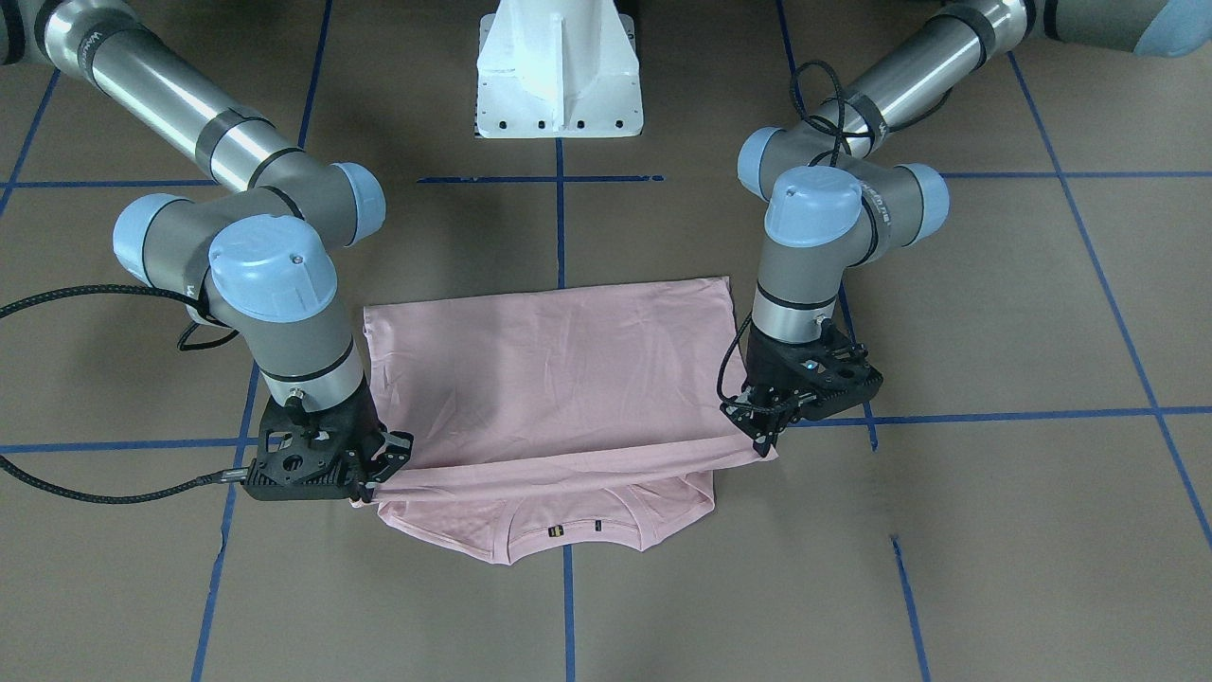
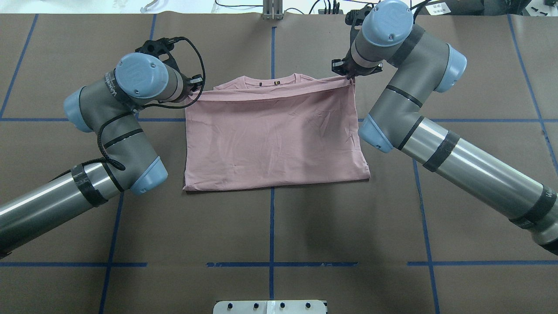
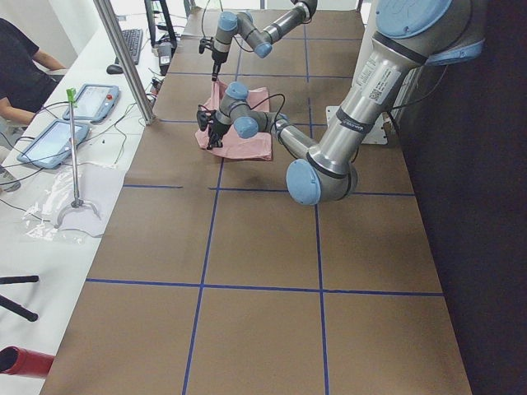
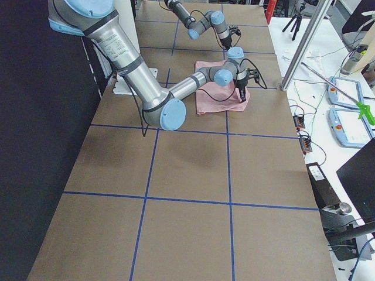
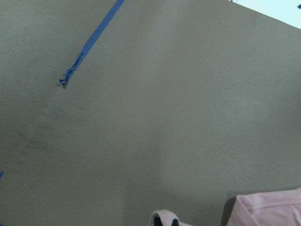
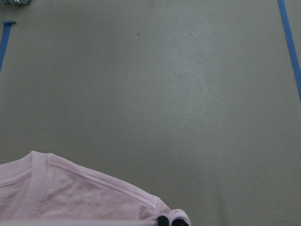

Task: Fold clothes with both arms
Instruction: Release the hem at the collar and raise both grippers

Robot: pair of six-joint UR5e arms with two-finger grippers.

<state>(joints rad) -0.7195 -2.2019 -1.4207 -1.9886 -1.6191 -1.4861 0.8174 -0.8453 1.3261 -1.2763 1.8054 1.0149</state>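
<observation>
The pale pink T-shirt [image 2: 274, 139] lies mid-counter [image 2: 270, 226], doubled over on itself, with its collar [image 1: 559, 530] peeking out past the folded-over edge. Only plain cloth shows, the print being hidden. The left arm [image 2: 130, 100] and right arm [image 2: 401, 48] each have their jaws pinched tight on a corner of that upper layer, which is stretched taut between them. The wrist cameras catch only slivers of pink along their bottom edge, with the fingertips mostly cut off.

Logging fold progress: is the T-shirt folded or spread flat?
Folded over: T-shirt edge pinched by left gripper and right gripper is doubled back nearly to the collar.
</observation>
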